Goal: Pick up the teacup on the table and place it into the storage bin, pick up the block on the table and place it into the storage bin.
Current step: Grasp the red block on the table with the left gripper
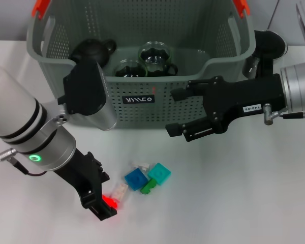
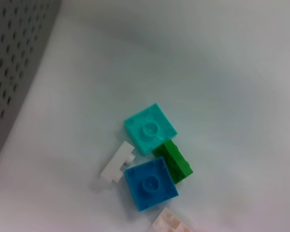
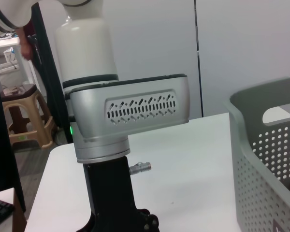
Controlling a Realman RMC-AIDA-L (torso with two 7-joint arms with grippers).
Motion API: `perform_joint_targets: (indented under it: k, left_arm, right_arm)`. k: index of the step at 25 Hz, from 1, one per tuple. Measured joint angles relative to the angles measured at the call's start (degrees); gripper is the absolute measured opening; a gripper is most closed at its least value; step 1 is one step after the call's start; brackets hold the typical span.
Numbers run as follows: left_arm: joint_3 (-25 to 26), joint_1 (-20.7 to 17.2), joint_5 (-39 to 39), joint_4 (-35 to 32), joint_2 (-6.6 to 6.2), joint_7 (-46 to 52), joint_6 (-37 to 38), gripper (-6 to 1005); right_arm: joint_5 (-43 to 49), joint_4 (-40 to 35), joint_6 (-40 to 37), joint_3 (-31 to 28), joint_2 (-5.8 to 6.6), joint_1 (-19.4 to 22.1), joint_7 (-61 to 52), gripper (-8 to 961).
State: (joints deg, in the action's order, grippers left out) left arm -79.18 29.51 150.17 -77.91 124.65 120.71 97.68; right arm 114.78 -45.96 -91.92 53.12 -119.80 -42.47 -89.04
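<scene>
Red plastic block (image 1: 109, 201) sits pinched in the left claw (image 1: 102, 205), low on the white surface (image 1: 234, 193), well in front of the grey-green perforated storage bin (image 1: 142, 104). Right claw (image 1: 179, 112) hangs spread, empty, just before the bin's front wall. Left arm is the nearer; bin lies beyond and above it.

Bright, even light from overhead washes the white surface (image 1: 234, 203) — shadows faint and soft — while the close wrist shot of the blocks (image 2: 150, 128) goes hazy.

Matt perforated plastic storage bin (image 1: 157, 107), glossy plastic blocks (image 2: 150, 126), smooth matt table (image 1: 234, 193)
</scene>
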Motion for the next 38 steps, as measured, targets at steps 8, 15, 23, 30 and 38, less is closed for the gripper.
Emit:
perform_joint_targets:
  k: [8,15,23,30,38]
  left_arm:
    - [-2.7,-0.3,0.0,0.3,-0.02,2.3,-0.8,837]
    - [-5.2,-0.9,0.5,0.2,-0.03,3.4,-1.5,818]
    - [-5.3,-1.0,0.6,0.6,-0.03,3.5,-2.7,609]
    - [-5.5,-1.0,1.4,1.8,-0.02,3.5,-4.5,550]
    - [-7.4,-1.1,1.4,1.8,-0.02,3.5,-4.5,510]
  right_arm:
    - [0.0,0.0,0.0,-0.7,0.05,0.3,0.3,946]
    - [0.0,0.0,0.0,-1.1,0.09,0.5,0.4,945]
    - [0.0,0.0,0.0,-1.3,0.10,0.8,0.5,944]
    - [0.0,0.0,0.0,-2.5,-0.03,0.9,1.1,944]
    - [0.0,0.4,0.0,-2.8,-0.02,1.0,1.2,945]
